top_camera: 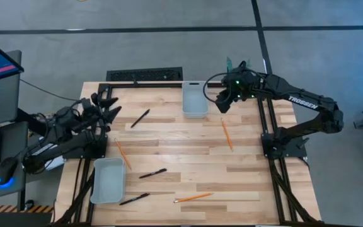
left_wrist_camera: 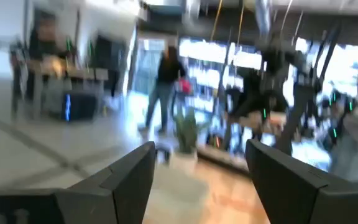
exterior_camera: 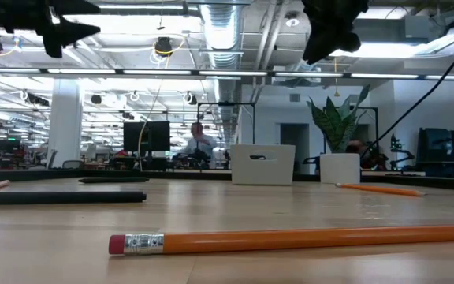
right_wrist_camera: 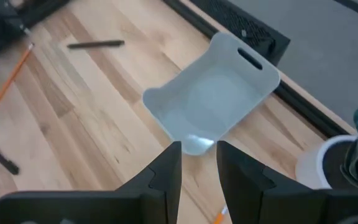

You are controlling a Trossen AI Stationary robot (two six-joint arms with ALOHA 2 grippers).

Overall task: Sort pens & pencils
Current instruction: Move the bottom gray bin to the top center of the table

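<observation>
Beyond the wooden table point(top_camera: 188, 145), an office with people; left pincer point(top_camera: 109, 107) wide, right pincer point(top_camera: 222, 101) narrow.

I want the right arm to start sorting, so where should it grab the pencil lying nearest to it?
Probably take that pencil at mid-shaft from straight above, right gripper fingers spanning its thin width. It lies flat on bare table, clear of the tray, leaving room on both sides.

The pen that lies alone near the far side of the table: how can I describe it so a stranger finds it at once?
Start at the grey tray by the table's far edge, the one near the right gripper. Look from it toward the left gripper; between them lies one black pen, slanted on bare wood. The two other pens lie near the second tray at the near side.
</observation>
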